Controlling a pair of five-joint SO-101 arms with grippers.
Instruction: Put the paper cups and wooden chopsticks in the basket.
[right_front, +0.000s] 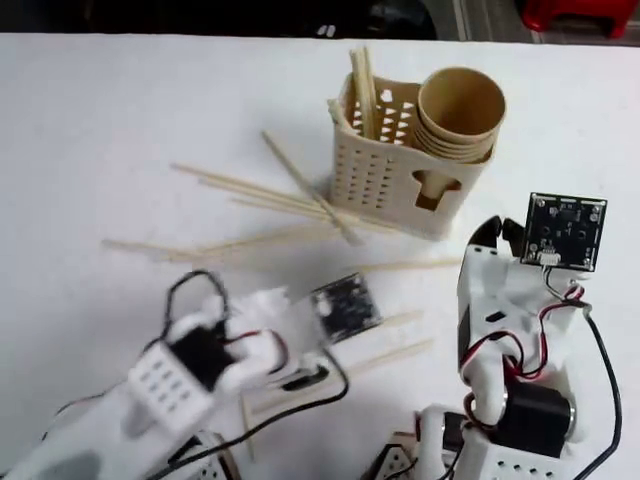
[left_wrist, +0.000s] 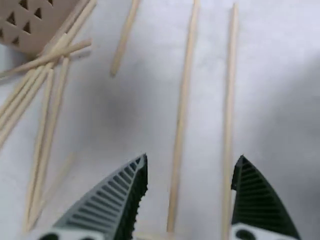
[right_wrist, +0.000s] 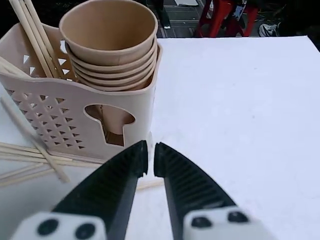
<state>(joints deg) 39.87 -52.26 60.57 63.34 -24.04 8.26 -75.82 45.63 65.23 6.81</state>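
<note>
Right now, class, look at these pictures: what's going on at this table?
Two robot arms are tidying up. A stack of paper cups and a few chopsticks already stand in the basket. Many loose chopsticks lie on the table. The left gripper is open over two of them. The right gripper is shut and empty, near the basket.

paper cups (right_front: 460, 105): nested stack, upright in basket (right_front: 375, 180) | wooden chopsticks (right_front: 255, 191): few standing in basket, most scattered flat beside it
</note>
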